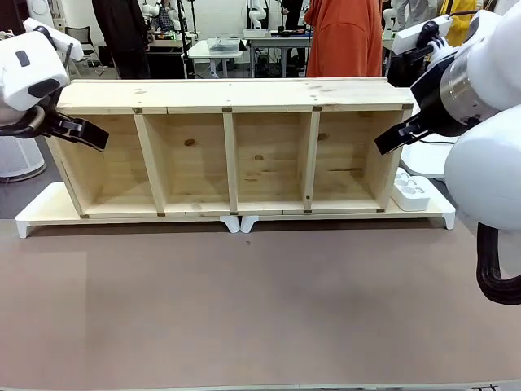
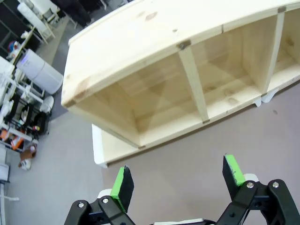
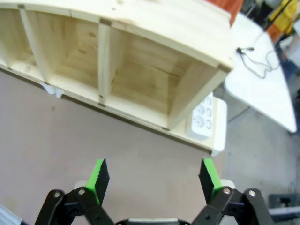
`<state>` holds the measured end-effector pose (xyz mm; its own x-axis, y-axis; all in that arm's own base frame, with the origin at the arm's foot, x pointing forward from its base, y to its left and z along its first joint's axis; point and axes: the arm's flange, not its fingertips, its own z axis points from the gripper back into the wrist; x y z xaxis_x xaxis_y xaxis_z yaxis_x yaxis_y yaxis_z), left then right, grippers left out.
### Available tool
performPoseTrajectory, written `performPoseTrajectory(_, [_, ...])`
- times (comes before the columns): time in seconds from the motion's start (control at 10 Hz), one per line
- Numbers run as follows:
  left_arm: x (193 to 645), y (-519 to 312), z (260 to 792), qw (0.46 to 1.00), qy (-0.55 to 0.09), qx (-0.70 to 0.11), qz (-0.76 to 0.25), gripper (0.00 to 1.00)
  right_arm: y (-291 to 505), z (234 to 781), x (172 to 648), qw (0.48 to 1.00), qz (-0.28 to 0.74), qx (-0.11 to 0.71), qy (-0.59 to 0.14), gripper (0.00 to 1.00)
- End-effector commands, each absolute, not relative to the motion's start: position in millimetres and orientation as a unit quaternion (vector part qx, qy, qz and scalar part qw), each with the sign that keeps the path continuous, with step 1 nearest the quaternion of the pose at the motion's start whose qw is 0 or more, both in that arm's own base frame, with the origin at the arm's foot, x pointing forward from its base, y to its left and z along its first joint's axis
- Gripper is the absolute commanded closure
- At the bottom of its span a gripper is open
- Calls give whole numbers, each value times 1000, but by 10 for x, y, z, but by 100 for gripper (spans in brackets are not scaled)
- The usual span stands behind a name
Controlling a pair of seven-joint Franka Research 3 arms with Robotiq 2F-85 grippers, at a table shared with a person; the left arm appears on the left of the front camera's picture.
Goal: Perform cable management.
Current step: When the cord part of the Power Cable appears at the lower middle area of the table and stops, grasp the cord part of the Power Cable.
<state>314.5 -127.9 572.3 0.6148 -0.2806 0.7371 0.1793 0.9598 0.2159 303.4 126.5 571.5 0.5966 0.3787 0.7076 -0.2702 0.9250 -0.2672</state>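
R fingers (image 3: 99, 176), L fingers (image 2: 123, 185) spread wide, hovering at shelf (image 1: 228, 96) ends.

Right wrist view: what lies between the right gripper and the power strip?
Right wrist view: from the open right gripper, bare tabletop, then the white base's edge carrying the power strip.

Power strip (image 1: 409, 189) half hidden behind shelf (image 1: 236, 147) end; cable (image 3: 246, 49) on far white table (image 3: 262, 91) too thin to trace

The left arm (image 1: 28, 69) and right arm (image 1: 488, 106) have glossy white rounded shells. A thick black braided sleeve (image 1: 491, 273) hangs from the right one. The left gripper (image 2: 178, 177) and right gripper (image 3: 153, 174) are black, with green pads (image 2: 123, 183) and silver pivot screws (image 2: 247, 185).
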Motion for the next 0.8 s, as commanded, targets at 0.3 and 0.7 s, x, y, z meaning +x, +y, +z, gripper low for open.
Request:
performPoseTrajectory(0.3, [1981, -380, 4190, 908, -407, 55, -81, 0, 740, 4792, 2309, 910, 115, -67, -393, 0])
performPoseTrajectory(0.7, [3160, -914, 5746, 914, -394, 52, -84, 0, 1060, 5739, 2952, 912, 126, -69, -385, 0])
